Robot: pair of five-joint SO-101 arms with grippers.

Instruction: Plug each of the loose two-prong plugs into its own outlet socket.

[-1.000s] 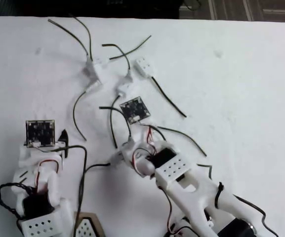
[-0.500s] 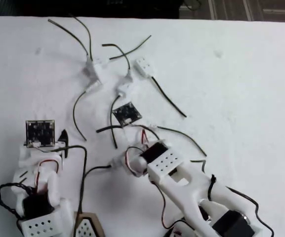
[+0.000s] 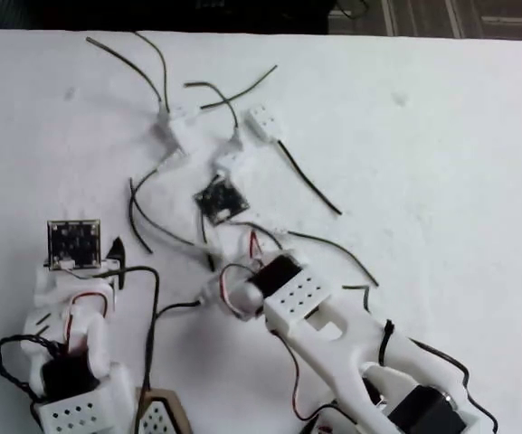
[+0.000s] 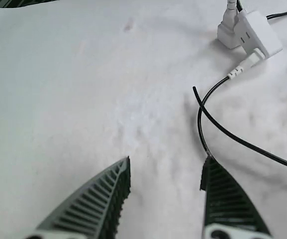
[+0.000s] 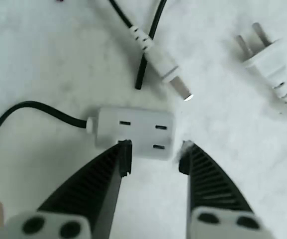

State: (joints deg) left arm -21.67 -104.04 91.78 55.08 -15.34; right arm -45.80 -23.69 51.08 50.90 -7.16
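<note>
Two-prong plug lies loose on the white table, prongs bare, apart from your right gripper. That gripper's jaws stand spread with nothing clamped. Their tips straddle the near edge of a white outlet socket, which lies slots up with a black lead running off one end. Contact between tips and socket cannot be confirmed. Just past the socket, a second plug lies on its side, unseated, beside a short black wire. Your left gripper is likewise spread and holds nothing, low over bare table. A black cord passes close by one fingertip. Farther out sits a socket block with white cord ends against it.
</note>
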